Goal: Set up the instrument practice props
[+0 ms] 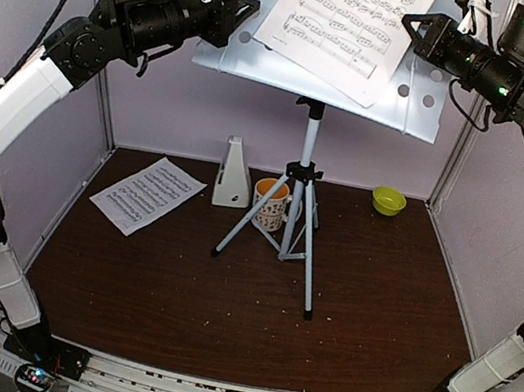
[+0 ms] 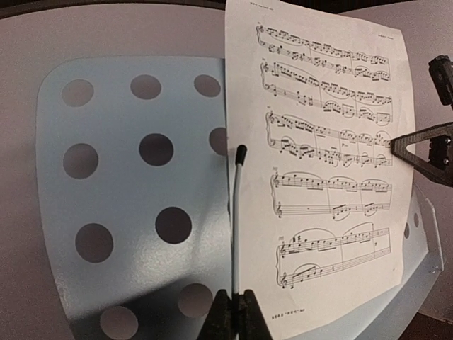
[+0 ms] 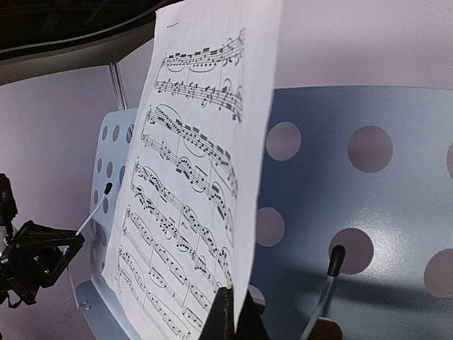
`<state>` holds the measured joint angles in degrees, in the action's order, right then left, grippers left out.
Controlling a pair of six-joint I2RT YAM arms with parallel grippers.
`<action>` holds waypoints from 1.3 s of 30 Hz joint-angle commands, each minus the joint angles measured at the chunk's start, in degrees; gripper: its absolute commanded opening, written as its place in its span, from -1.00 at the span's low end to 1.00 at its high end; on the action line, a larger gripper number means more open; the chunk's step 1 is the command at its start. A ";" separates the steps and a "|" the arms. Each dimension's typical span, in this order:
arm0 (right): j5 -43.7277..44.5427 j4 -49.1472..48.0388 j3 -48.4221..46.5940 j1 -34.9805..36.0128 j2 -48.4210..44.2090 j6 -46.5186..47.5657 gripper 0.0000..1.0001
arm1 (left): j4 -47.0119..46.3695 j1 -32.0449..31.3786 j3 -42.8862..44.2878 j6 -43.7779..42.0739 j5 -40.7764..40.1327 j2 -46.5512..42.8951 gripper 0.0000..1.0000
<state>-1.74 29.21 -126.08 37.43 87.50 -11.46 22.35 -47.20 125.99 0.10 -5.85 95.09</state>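
Note:
The pale perforated music stand (image 1: 234, 53) rises on its grey tripod (image 1: 298, 197) at the back middle. One sheet-music page (image 1: 346, 20) leans on its desk. My right gripper (image 3: 233, 312) is shut on that page's right edge. My left gripper (image 2: 235, 312) is shut on the stand's thin page-holder wire (image 2: 236, 212), just left of the page (image 2: 325, 149). A second page (image 1: 147, 194) lies flat on the table at left. The white pyramid metronome (image 1: 234, 175) stands behind it, beside the tripod.
A patterned mug with orange inside (image 1: 269, 203) sits between the tripod legs. A small green bowl (image 1: 388, 200) is at the back right. A second holder wire (image 3: 331, 265) sticks up on the desk's right half. Enclosure posts flank both arms.

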 commanded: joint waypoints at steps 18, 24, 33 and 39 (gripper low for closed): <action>3.79 -2.67 -8.06 7.12 6.12 10.59 -1.00 | -22.16 -2.90 -14.56 -2.99 -1.06 -6.81 -1.00; 3.67 -4.04 -9.09 7.78 7.45 11.25 -1.00 | -26.94 -2.90 -18.76 -3.31 -0.25 -8.85 -1.00; 1.57 -6.14 -10.21 9.13 9.57 13.10 -1.00 | -27.75 -2.90 -19.33 -3.17 0.47 -8.96 -1.00; -1.01 -6.65 -10.43 9.68 10.29 14.61 -1.00 | -30.02 -2.90 -21.25 -3.45 0.95 -9.65 -1.00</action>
<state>-0.25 24.60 -134.89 46.61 97.23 1.41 -1.37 -49.71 105.95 -1.85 -6.68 87.57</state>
